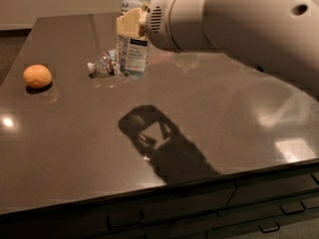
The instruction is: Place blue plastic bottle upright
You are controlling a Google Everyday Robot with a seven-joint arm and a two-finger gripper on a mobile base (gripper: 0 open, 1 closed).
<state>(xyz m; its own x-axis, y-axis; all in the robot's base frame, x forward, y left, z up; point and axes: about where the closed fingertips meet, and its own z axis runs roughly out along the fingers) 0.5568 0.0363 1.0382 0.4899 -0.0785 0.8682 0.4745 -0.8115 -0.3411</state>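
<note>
The blue plastic bottle [133, 49] is upright at the back left of the dark table [89, 148], with its pale label and dark square logo facing me. Its top reaches the frame's upper edge. My gripper [130, 24] is shut on the bottle's upper body, with a beige finger [128, 25] across it. The white arm [224, 19] comes in from the upper right. The bottle's base is at or just above the tabletop; I cannot tell whether it touches.
A slimmer clear bottle [102, 65] lies on its side just left of the held bottle's base. An orange [37, 76] sits near the table's left edge. Drawers [199, 218] run below the table's front edge.
</note>
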